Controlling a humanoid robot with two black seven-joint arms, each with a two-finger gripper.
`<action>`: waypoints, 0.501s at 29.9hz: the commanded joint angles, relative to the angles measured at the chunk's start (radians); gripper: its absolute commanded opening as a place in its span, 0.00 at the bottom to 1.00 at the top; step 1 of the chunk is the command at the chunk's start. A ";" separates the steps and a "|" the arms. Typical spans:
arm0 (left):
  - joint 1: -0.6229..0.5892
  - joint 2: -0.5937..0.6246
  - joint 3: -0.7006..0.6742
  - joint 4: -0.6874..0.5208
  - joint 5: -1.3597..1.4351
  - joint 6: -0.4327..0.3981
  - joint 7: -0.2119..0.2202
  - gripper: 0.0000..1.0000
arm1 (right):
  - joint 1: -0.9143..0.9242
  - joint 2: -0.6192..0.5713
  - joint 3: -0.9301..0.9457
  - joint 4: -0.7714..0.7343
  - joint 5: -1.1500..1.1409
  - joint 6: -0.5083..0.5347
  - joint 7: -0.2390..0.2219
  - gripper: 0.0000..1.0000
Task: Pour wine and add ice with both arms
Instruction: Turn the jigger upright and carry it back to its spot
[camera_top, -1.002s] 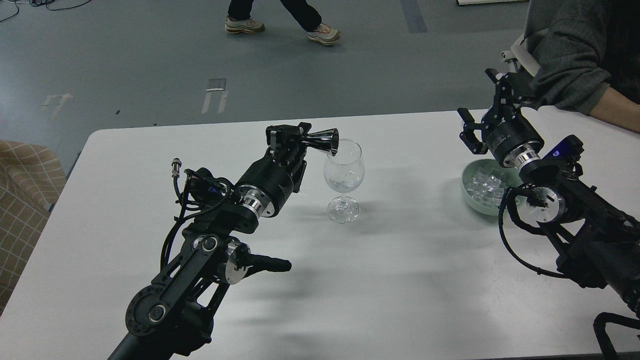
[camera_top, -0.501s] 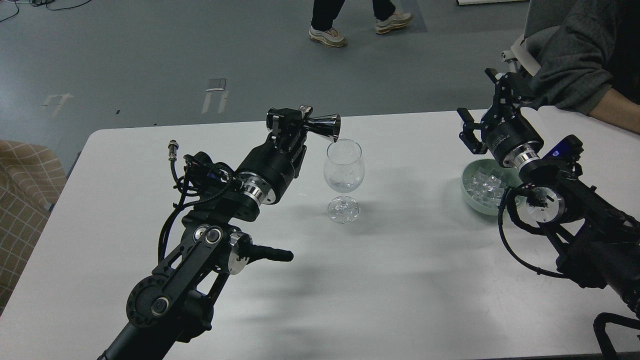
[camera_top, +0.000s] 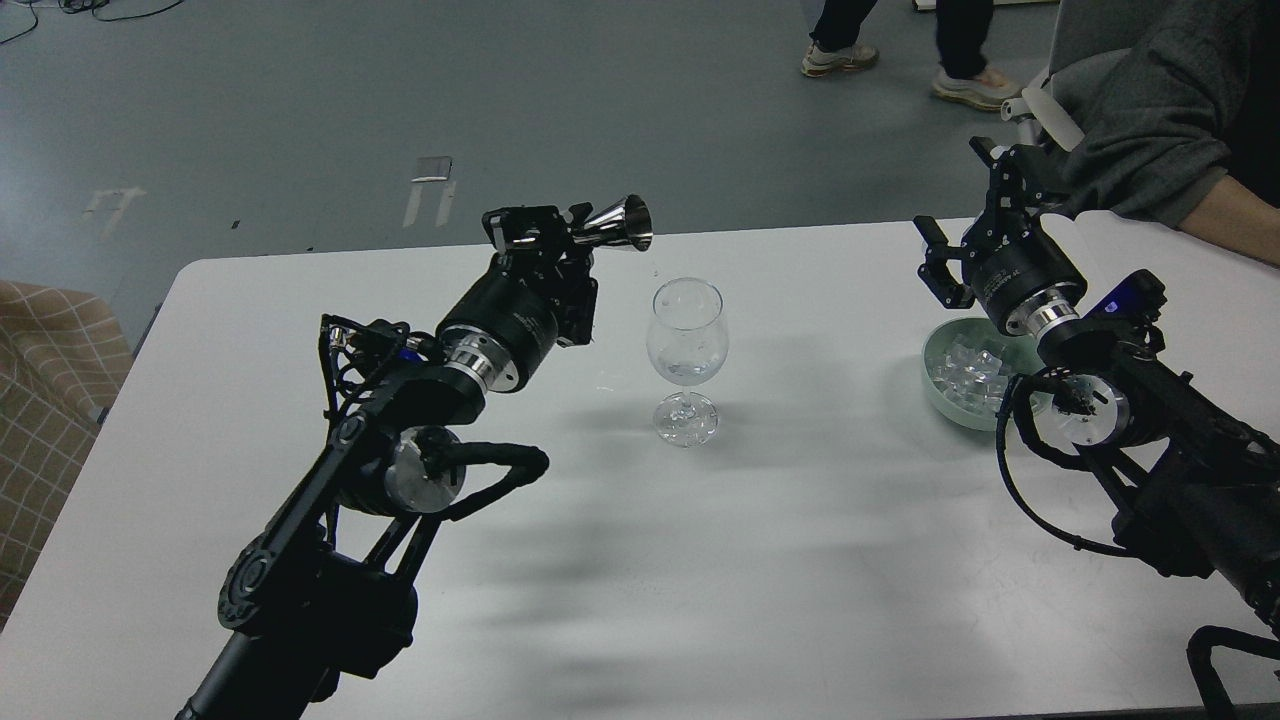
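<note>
A clear stemmed wine glass stands upright mid-table with something clear at the bottom of its bowl. My left gripper is shut on a silver jigger, held on its side up and to the left of the glass rim, apart from it, its mouth facing right. The ice is several clear cubes in a pale green bowl at the right. My right gripper hangs above the bowl's far side, open and empty.
A person's grey-sleeved arm rests on the white table at the far right corner, close behind my right gripper. A plaid cloth lies beyond the table's left edge. A walker's feet are on the floor behind.
My left gripper has lifted the jigger up and back to the left, off the glass rim, and tipped it back up. The right arm has not moved. The walker has gone right.
</note>
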 joint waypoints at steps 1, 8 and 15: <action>0.001 0.000 -0.112 0.000 -0.212 0.002 0.015 0.14 | 0.000 0.000 0.000 0.000 0.001 0.000 0.000 1.00; 0.091 0.000 -0.317 0.000 -0.537 -0.012 0.016 0.16 | 0.000 0.000 0.000 0.001 0.001 0.000 0.000 1.00; 0.250 0.000 -0.419 0.014 -0.632 -0.110 0.016 0.17 | 0.000 0.000 0.000 0.001 0.000 0.000 0.000 1.00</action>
